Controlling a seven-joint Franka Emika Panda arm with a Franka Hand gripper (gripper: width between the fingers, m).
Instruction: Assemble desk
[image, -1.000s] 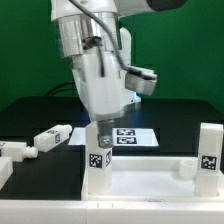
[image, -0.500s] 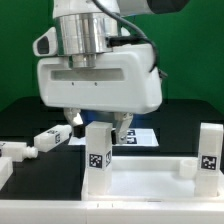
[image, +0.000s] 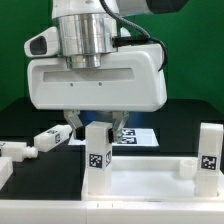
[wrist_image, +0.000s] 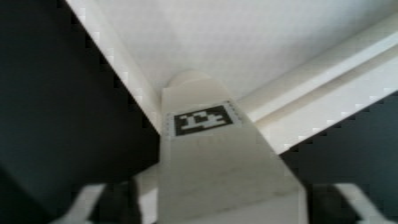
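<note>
The desk's white tabletop (image: 150, 182) lies in the foreground of the exterior view. A white block leg (image: 97, 152) with a tag stands upright at its left corner, and a second leg (image: 208, 148) at its right corner. My gripper (image: 97, 128) hangs straight over the left leg, open, with one finger on each side of the leg's top. In the wrist view the leg (wrist_image: 217, 150) fills the middle between my gripper's (wrist_image: 214, 208) fingers, with a dark gap on each side. The tabletop's rim (wrist_image: 302, 90) runs beyond it.
Two loose white legs lie on the black table at the exterior view's left, one (image: 50, 137) further back and one (image: 12, 151) at the edge. The marker board (image: 138, 136) lies behind the left leg. A green wall is behind.
My gripper has turned about its vertical axis from edge-on to broadside. It has stayed at the same height, and its fingers now straddle the top of the left leg.
</note>
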